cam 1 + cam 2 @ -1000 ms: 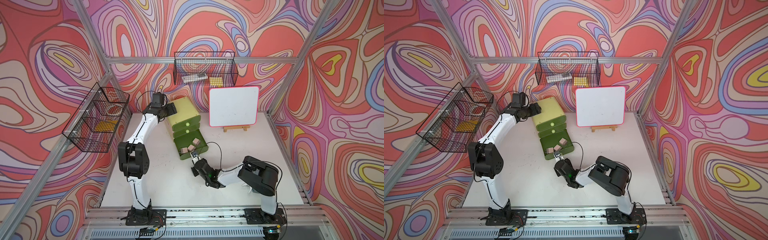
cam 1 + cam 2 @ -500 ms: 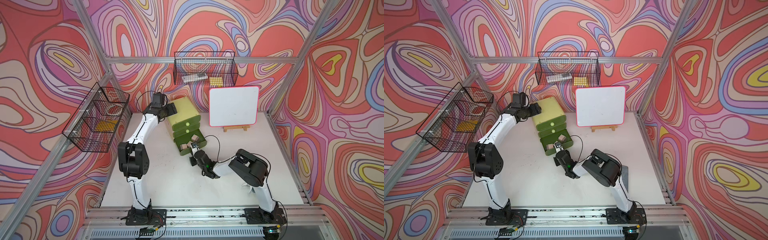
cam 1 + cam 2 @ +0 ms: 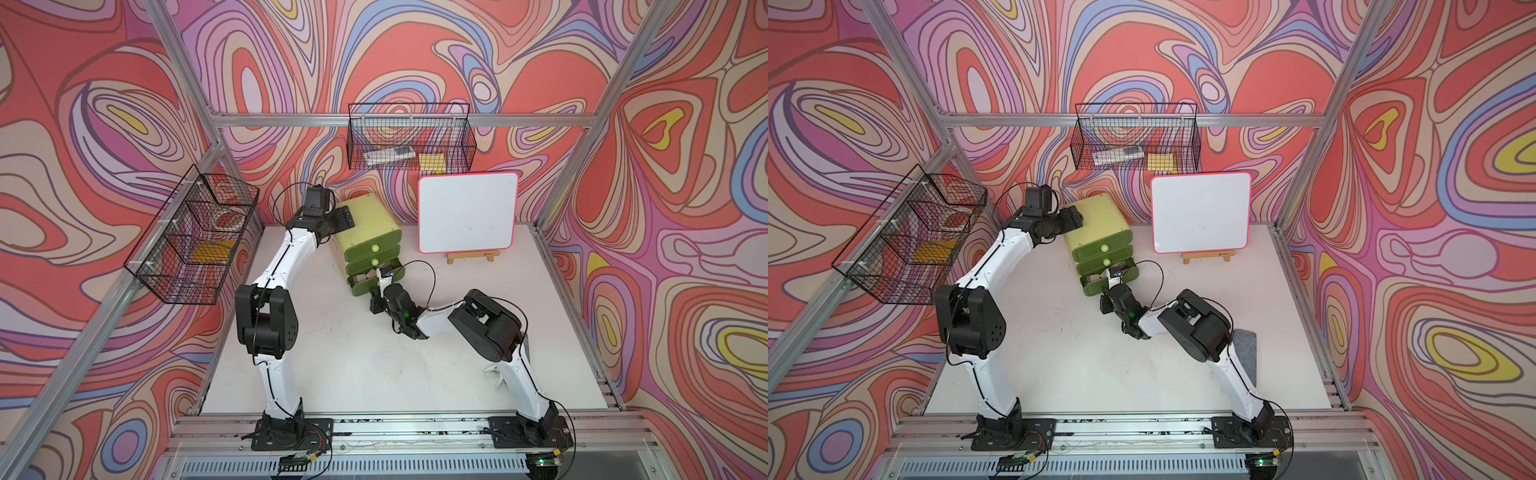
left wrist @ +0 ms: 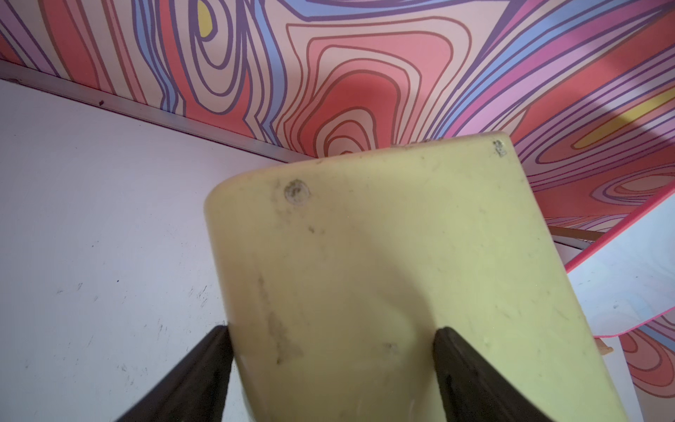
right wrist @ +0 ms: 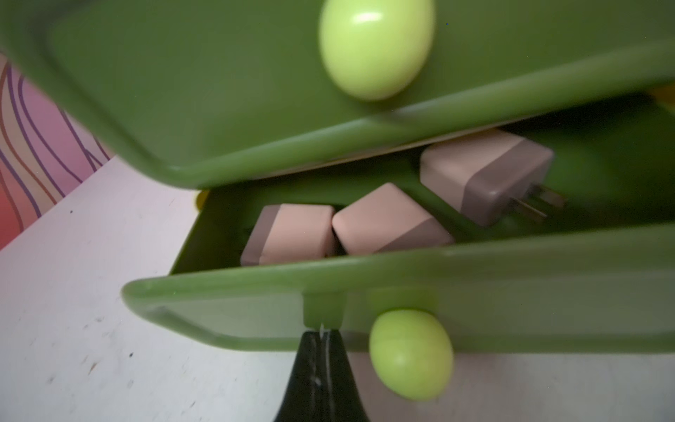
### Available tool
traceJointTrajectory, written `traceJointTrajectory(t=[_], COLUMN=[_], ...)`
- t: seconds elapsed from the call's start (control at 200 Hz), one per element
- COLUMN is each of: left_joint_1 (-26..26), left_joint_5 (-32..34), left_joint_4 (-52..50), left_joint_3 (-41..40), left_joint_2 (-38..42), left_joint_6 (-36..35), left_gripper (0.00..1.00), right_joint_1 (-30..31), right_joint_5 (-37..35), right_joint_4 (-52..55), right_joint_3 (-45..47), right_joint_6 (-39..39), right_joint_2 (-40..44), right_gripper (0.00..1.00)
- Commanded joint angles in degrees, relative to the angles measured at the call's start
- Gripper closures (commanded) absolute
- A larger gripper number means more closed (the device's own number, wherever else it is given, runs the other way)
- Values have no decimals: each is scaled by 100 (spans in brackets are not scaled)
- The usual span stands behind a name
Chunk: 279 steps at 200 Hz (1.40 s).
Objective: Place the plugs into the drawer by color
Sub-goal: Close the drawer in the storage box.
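**Bottom drawer [image 5: 511, 292] being pushed shut by R gripper [image 5: 321, 339], nearly closed.**
Vs 1 s ago, the drawer is shoved back toward 11 o'clock into chest [image 3: 365, 224] and is now only part-open. R gripper, tips pressed together, is set on the drawer front just beside knob [image 5: 411, 354]. 3 pink-beige plugs [image 5: 387, 223] are seen inside. No other plugs are seen on table [image 3: 353, 365]; upper 2 drawers are shut. L gripper [image 4: 332, 330] is kept at chest's 10 o'clock rear, jaws apart over the shell; an actual clamp can't be told. Sorting is judged done, only the final close left.
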<state>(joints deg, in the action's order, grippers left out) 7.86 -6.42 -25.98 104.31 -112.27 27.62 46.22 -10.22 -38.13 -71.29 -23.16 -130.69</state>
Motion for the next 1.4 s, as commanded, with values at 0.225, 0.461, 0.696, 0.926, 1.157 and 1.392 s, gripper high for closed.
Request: traceJointTrajectory(t=[0.225,0.461,0.696,0.926,1.157,1.392], left_joint_1=[163,189,216,183,133,-213], left_joint_5=[-33,13,113,87,388,-361], left_joint_4=[-1356,-1357,-1411,-2018,-2567,-2351], left_joint_3=[-429,-436,-399,152,684,797], left_joint_2=[-331,-296,-234,385,662,493], left_joint_6=[-284,-304,-372,-128,19,454], left_gripper=[16,16,15,14,13,12], right_joint_1=[-218,-260,-378,-446,-1144,-1967], right_joint_5=[590,709,866,1853,2648,3825], right_joint_4=[-193,-265,-406,356,2963,4076], right_joint_3=[-688,-994,-1047,57,-381,-2097], right_joint_6=[-1147,-1380,-1428,-1348,-1090,-889], right_joint_2=[-576,-823,-775,1139,2364,1889], right_gripper=[100,100,100,100,90,72])
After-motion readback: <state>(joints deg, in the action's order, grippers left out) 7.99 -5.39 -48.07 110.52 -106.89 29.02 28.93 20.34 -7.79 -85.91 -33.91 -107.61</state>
